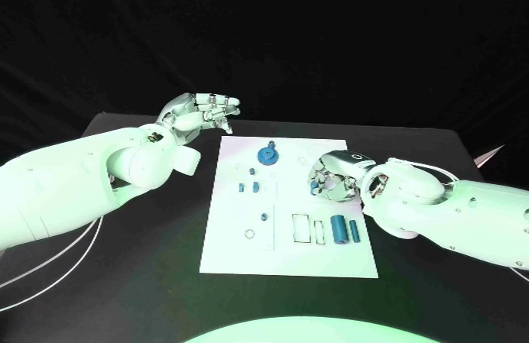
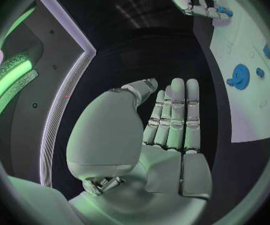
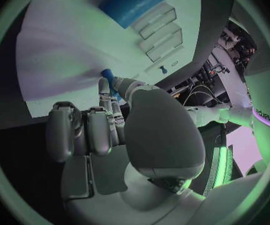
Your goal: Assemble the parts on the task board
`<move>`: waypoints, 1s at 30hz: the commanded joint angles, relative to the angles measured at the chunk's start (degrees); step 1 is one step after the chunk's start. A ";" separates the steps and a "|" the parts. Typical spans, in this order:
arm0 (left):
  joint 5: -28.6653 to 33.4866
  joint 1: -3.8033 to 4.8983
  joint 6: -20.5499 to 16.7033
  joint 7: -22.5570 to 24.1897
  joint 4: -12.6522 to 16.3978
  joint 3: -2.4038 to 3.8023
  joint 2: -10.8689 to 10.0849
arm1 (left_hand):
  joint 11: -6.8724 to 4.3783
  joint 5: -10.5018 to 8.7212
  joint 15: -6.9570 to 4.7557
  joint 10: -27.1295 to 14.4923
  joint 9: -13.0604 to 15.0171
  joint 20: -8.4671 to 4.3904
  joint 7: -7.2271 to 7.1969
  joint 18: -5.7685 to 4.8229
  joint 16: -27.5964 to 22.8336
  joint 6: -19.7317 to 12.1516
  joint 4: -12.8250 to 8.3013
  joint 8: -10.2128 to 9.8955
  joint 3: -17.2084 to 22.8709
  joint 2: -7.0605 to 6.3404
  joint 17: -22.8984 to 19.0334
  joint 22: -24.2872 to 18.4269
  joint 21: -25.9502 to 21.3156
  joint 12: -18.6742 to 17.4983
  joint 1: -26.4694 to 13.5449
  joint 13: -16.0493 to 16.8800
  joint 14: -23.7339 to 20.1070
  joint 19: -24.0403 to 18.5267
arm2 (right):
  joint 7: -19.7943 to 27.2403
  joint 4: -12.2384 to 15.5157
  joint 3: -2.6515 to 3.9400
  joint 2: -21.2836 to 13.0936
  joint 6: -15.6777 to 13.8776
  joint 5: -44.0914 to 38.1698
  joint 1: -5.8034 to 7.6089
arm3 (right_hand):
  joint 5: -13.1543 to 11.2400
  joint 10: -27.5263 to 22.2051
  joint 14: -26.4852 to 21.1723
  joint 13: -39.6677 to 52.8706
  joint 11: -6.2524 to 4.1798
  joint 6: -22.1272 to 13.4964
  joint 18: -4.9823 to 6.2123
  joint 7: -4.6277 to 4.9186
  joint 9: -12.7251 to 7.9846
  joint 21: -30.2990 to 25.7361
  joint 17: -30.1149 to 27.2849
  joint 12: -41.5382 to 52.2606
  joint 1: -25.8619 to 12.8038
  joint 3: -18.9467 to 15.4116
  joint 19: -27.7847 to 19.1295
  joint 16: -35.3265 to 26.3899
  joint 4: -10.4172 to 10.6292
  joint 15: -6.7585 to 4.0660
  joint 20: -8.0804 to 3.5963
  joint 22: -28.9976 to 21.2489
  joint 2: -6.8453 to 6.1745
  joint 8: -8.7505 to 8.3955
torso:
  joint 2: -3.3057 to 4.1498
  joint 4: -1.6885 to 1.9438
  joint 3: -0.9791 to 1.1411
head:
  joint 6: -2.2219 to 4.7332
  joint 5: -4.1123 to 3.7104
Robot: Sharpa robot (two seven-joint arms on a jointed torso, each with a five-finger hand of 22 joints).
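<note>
Our right hand is pinching a small blue part over the task board.
We are keeping our left hand raised beyond the board's far left corner, fingers straight and empty. We judge we should be lowering the part squarely, clear of the blue disc and blue cylinders, releasing only once it seats.

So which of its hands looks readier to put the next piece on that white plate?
The right hand: it hangs over the task board and pinches a small blue part. The left hand is raised beyond the board's far corner, holding nothing.
</note>
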 commanded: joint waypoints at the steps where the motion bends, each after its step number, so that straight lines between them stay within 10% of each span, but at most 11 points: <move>1: 0.17 0.04 0.96 0.16 0.08 0.04 0.03 | -0.18 0.18 0.06 -0.36 0.10 0.07 0.14 0.75 -0.25 0.08 0.02 -0.13 -0.36 0.43 -0.05 -0.09 -0.38 0.19 -0.13 -0.05 -0.24 0.40 | 0.67 0.57 0.03 -0.15 -3.50 0.11 -0.04 | 0.40 0.59 2.09 0.06 0.06 0.62 -0.75 -0.13 1.82 0.26 0.08 -0.34 -0.14 0.74 2.52 0.29 -0.42 -0.49 -0.42 9.01 0.52 1.40 | -0.01 0.01 -0.02 | -0.02 -0.07; 30: 0.17 0.02 1.49 -0.17 -0.28 0.03 0.18 | -0.16 0.17 0.07 -0.43 0.10 0.07 0.15 0.75 -0.31 0.04 0.03 -0.15 -0.46 0.44 -0.08 -0.15 -0.49 0.22 -0.13 -0.12 -0.27 0.44 | 1.84 11.88 0.26 -1.11 -6.06 1.85 0.38 | 0.31 1.32 2.06 0.19 -0.04 0.61 -0.78 -0.20 3.26 0.36 -0.09 -1.12 -1.59 2.37 2.54 0.29 -2.32 -0.56 -0.54 9.16 0.43 2.64 | -0.08 -0.01 -0.06 | -0.20 1.30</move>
